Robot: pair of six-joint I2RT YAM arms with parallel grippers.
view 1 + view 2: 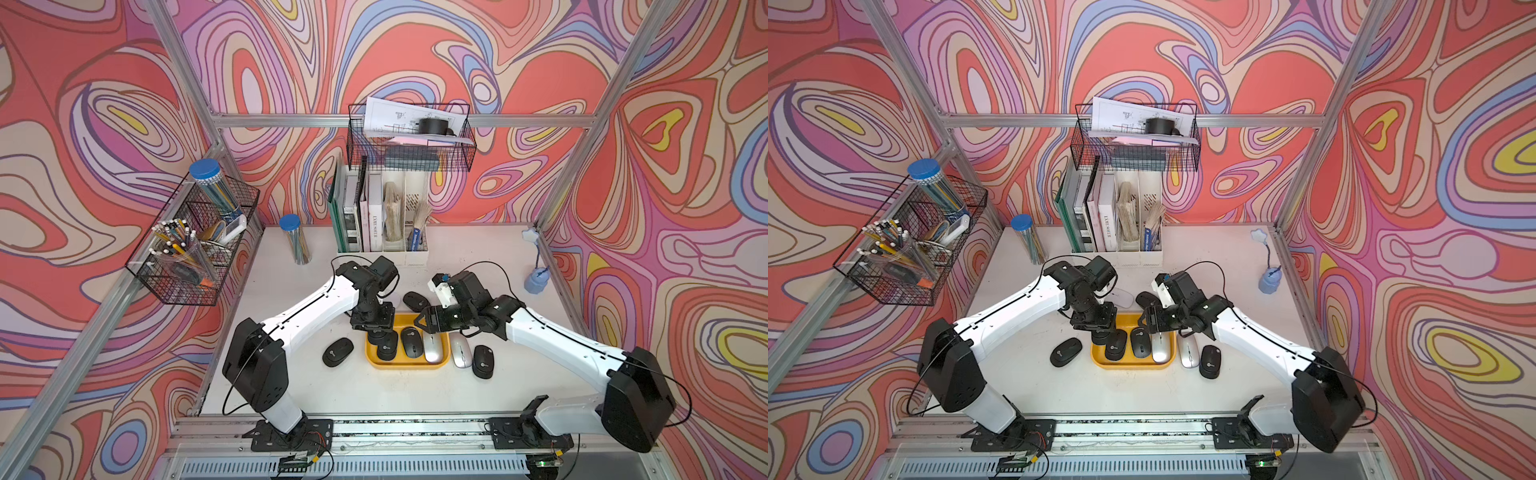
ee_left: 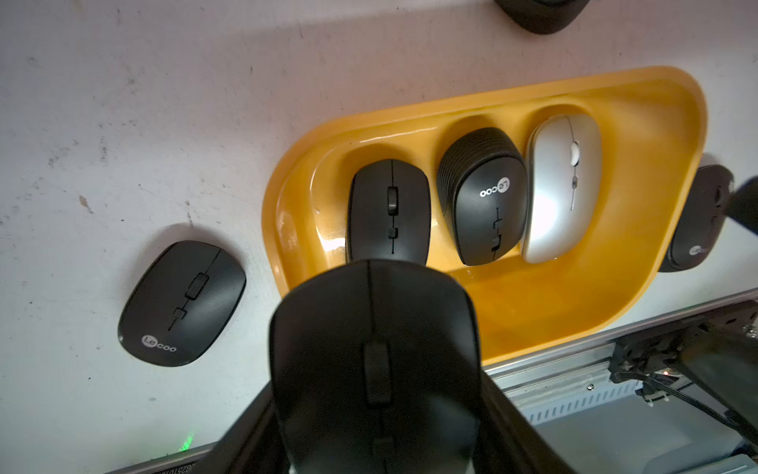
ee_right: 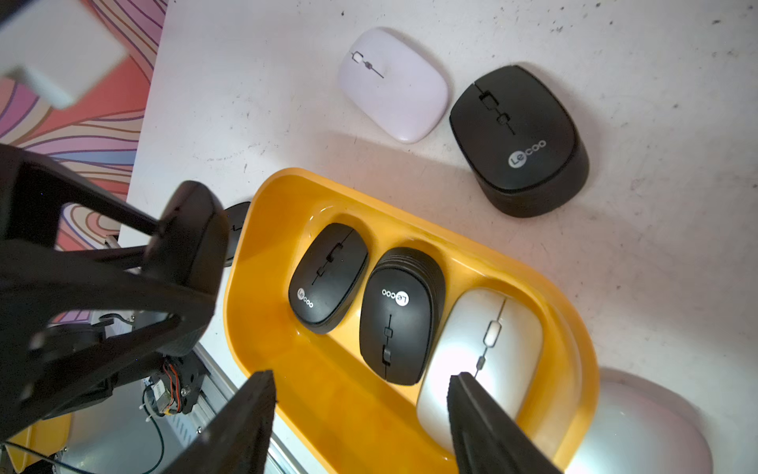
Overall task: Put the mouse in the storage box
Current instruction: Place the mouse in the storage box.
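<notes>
Clutter sits at the edges, well away from the storage box (image 1: 405,365): file holder (image 1: 382,249) with books at the back, top basket (image 1: 409,141) above it, side basket (image 1: 195,253) on the left frame, and a jar (image 1: 295,243) on the table (image 1: 291,386). The box is mid-table. It holds three: boxed black mice (image 3: 328,279) ×2 and a boxed silver mouse (image 1: 432,349). They reach into the back half. One thing crowding the box is the right claw (image 3: 363,375), hovering over the back-right part with its jaws apart and nothing between them. The right arm comes in low from front-right, its wrist over the right part of the box. The left arm reaches in from front-left with its wrist bent down. The left claw (image 2: 377,427) is clamped on the sides of the held black mouse (image 2: 375,328), raised over the box's left end. Loose on the table: left black mouse (image 1: 338,352), loose silver mouse (image 1: 460,350) just beside the right rim, right black mouse (image 1: 483,361) next to it, and a white mouse (image 3: 393,84) behind the box beside the rear black one. Count: nine mice (six black, two silver, one white), one box, two baskets.
</notes>
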